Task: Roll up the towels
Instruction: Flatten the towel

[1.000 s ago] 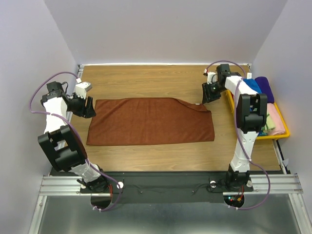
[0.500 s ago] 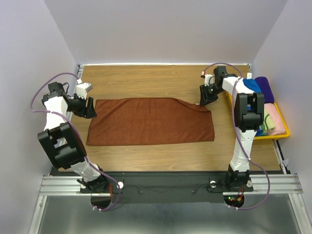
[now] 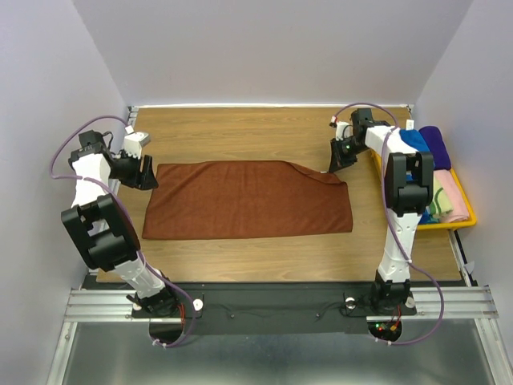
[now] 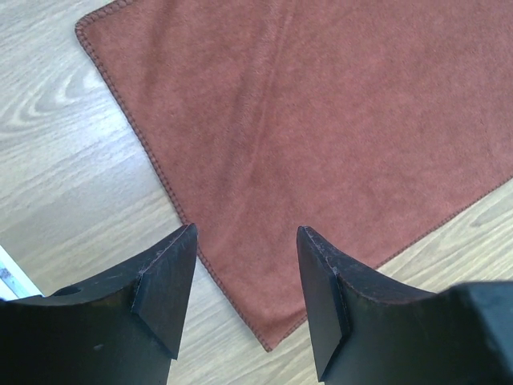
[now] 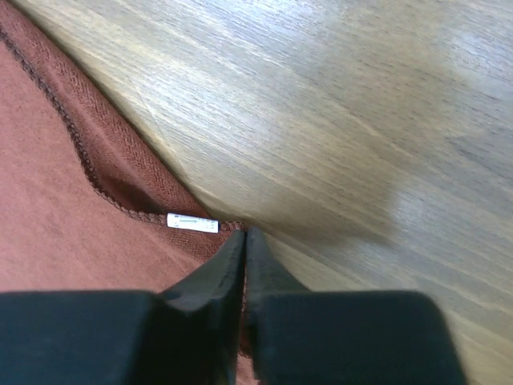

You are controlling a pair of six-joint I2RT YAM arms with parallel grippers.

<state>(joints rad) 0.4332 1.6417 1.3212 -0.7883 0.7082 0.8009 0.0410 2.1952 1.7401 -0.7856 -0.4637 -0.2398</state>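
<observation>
towel [image 3: 247, 200], rust-brown, flat on the table [image 3: 240, 128]. right gripper [image 5: 244, 234] pinched shut on its far right corner. left gripper [image 4: 246, 233] spread open over its left edge.

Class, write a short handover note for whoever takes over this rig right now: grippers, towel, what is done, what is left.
Left gripper: open, over the rust-brown towel's left edge, holding nothing.
Right gripper: shut on the towel's far right corner.
Towel: spread flat on the table, unrolled.
Done: right corner gripped.
To do: grip the left corner, then roll.
</observation>
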